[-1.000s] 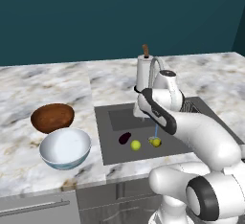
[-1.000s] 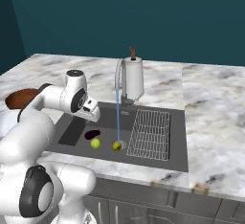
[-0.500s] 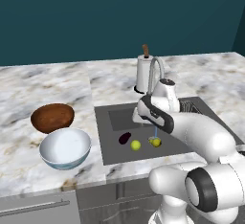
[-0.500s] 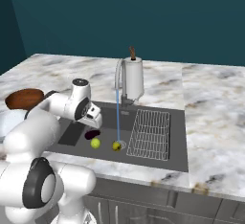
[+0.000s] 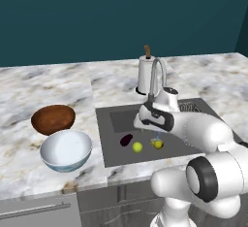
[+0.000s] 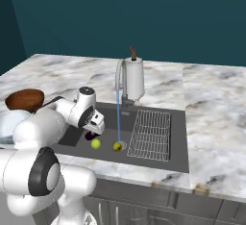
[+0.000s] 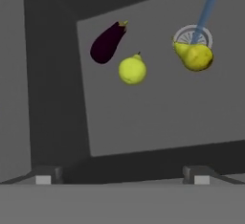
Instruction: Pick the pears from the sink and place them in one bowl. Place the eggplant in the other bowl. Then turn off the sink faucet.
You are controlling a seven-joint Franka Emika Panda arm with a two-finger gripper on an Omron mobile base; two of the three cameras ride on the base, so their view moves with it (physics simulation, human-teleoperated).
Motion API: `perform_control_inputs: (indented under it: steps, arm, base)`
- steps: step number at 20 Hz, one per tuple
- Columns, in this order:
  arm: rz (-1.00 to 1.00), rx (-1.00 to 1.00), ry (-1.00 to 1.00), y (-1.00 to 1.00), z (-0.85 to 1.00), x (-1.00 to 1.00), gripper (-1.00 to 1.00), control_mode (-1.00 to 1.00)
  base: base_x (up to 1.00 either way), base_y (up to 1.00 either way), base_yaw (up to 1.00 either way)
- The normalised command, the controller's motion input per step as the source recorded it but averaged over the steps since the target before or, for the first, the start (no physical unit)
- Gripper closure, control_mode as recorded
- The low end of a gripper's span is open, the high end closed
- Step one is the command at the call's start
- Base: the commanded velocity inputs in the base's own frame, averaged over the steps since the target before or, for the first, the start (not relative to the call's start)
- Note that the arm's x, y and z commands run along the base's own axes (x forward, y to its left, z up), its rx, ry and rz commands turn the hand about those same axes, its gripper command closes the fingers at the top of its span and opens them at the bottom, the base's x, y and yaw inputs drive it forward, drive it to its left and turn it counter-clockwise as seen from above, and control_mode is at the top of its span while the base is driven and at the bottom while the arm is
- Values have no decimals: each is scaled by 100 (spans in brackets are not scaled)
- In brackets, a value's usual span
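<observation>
Two yellow-green pears (image 7: 132,70) (image 7: 195,56) and the dark purple eggplant (image 7: 107,42) lie on the floor of the sink (image 5: 107,146). One pear (image 5: 158,144) rests at the drain under the running water; the other pear (image 5: 137,147) and the eggplant (image 5: 126,139) lie to its left. My gripper (image 7: 122,180) hangs open above the sink, empty, apart from the fruit (image 6: 96,143). The faucet (image 5: 156,73) arches over the basin behind my hand. On the counter to the left stand the white and blue bowl (image 5: 66,150) and the brown wooden bowl (image 5: 53,119).
A blue water stream (image 6: 118,118) falls from the spout to the drain. A wire rack (image 6: 151,132) covers the sink's right side. A white cylinder with a brown top (image 6: 134,77) stands behind the faucet. Marble counter (image 6: 211,123) surrounds the sink.
My hand has come down and a little left, closer to the sink. The jaws stay open. The pears, eggplant and bowls have not moved.
</observation>
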Motion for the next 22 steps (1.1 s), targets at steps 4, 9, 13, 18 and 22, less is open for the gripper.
perform_control_inputs:
  steps: [4,9,13,18,22]
  arm:
    - [2,0,-1,2,-18,18,-100,-100]
    - [2,0,-2,14,-14,25,-100,-100]
    - [2,0,-3,14,-20,29,-100,-100]
    - [0,0,-1,1,-31,20,-100,-100]
    - [0,0,-2,0,-29,18,-100,-100]
  base:
    - [0,0,0]
    - [0,0,0]
    - [0,0,0]
    - [0,0,0]
    - [0,0,0]
